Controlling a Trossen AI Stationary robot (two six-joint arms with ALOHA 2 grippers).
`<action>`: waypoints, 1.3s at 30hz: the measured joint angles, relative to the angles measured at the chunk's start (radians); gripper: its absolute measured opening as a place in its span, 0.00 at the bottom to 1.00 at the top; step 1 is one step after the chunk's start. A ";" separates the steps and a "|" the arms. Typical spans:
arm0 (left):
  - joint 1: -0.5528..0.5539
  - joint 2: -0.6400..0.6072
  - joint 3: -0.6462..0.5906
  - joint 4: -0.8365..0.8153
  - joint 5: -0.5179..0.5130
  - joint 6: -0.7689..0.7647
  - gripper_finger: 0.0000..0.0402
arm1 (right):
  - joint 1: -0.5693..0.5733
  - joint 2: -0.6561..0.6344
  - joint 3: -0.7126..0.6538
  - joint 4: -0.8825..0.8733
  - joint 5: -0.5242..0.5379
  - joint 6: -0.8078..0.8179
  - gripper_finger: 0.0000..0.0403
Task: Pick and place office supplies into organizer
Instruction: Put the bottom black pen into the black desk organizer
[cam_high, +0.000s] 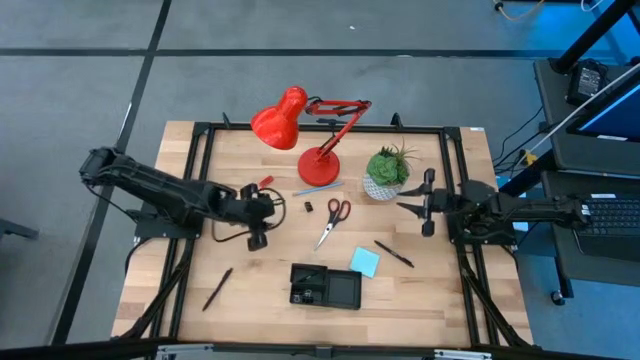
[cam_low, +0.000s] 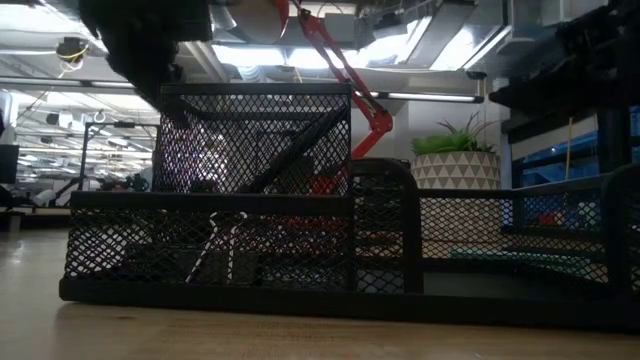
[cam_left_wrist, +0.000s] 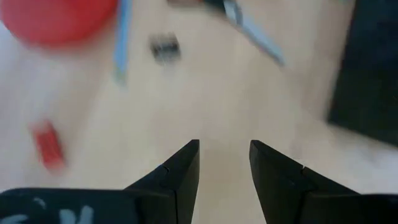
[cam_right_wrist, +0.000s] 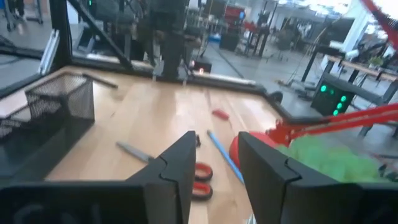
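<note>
Scissors with red handles and bare steel blades (cam_high: 332, 220) lie mid-table on the pale wooden tabletop (cam_high: 250, 290), blades angled toward the black mesh compartment organizer (cam_high: 325, 286) near the front edge. My left gripper (cam_high: 262, 213) hovers beside them, fingers (cam_left_wrist: 180, 174) parted and empty. My right gripper (cam_high: 426, 206) waits near the table's right side, likewise parted.
</note>
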 joint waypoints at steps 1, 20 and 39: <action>0.000 0.032 0.039 -0.068 0.044 -0.058 0.34 | 0.000 0.000 0.000 -0.011 0.006 -0.001 0.30; 0.005 0.484 0.194 -0.442 0.904 -0.533 0.34 | 0.000 0.000 0.000 -0.068 0.040 -0.024 0.30; 0.074 0.731 0.194 -0.595 0.907 -0.189 0.34 | 0.000 0.000 0.000 -0.119 0.041 0.003 0.30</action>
